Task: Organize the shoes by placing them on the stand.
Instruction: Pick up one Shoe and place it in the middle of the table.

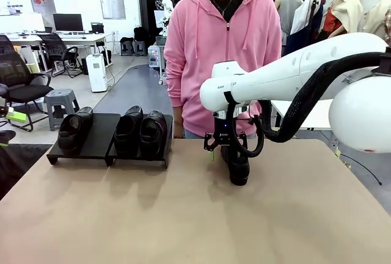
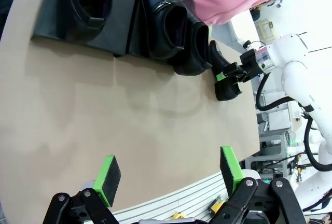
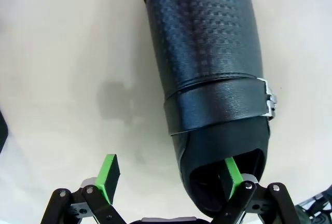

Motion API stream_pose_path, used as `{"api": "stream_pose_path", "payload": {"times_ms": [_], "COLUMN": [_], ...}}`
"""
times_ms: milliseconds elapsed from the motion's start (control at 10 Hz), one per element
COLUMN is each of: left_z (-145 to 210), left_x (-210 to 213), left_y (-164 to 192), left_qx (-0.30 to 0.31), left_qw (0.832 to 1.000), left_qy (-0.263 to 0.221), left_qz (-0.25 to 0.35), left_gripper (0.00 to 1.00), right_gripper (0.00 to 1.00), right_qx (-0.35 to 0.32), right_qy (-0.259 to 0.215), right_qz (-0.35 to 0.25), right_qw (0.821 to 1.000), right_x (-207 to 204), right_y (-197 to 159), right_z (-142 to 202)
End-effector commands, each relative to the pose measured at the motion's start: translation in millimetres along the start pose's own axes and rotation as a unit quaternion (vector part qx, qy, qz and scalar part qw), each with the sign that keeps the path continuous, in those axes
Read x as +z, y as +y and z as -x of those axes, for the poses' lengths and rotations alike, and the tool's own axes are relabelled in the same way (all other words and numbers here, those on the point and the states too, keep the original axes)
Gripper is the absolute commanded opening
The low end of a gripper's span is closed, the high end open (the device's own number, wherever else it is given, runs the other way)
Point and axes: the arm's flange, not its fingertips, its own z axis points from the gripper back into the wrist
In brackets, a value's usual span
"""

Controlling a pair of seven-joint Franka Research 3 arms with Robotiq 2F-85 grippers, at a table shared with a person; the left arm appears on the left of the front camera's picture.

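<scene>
Three black glossy shoes rest on the stand (image 1: pixel 101 132) at the far left: one shoe (image 1: pixel 74 131) on the left platform, two shoes (image 1: pixel 128 131) (image 1: pixel 153 132) on the right one. A fourth shoe (image 1: pixel 237 165) lies on the table in front of the person. My right gripper (image 1: pixel 223 153) hangs over its heel end. In the right wrist view this strapped shoe (image 3: pixel 207 53) has one green pad (image 3: pixel 232 176) inside its opening and the other outside its side wall; the right gripper (image 3: pixel 170 176) is open. My left gripper (image 2: pixel 168 175) hovers open with nothing between its pads, well back from the stand (image 2: pixel 124 32).
A person in a pink hoodie (image 1: pixel 223 56) stands at the table's far edge, behind the loose shoe. The tan table (image 1: pixel 275 215) stretches bare toward me. The left platform has free room beside its single shoe.
</scene>
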Motion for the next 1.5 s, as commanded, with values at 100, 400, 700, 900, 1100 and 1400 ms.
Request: {"api": "stream_pose_path", "payload": {"times_ms": [100,400,700,900,1100,1400], "left_z": [1.2,1.2,1.2,1.2,1.2,1.2], "left_x": [0.6,0.6,0.6,0.6,0.6,0.6], "left_y": [-0.2,-0.2,-0.2,-0.2,-0.2,-0.2], "left_qx": [0.003,0.003,0.003,0.003,0.003,0.003], "left_qw": [1.000,1.000,1.000,1.000,1.000,1.000], "left_qy": [0.000,0.000,0.000,0.000,0.000,0.000], "left_qz": [0.002,0.002,0.002,0.002,0.002,0.002], "left_gripper": [1.00,1.00,1.00,1.00,1.00,1.00], "right_gripper": [0.00,0.00,0.00,0.00,0.00,0.00], "right_qx": [0.059,0.071,0.073,0.067,0.065,0.091], "right_qy": [-0.028,-0.037,-0.041,-0.041,-0.046,-0.050], "right_qz": [0.016,0.017,0.012,0.009,0.010,-0.001], "right_qw": [0.998,0.997,0.996,0.997,0.997,0.995], "right_x": [2.1,0.7,0.2,-0.5,2.4,46.5], "right_y": [8.2,8.8,7.5,2.6,-3.2,-35.2], "right_z": [7.0,7.9,9.7,10.5,13.8,59.6]}}
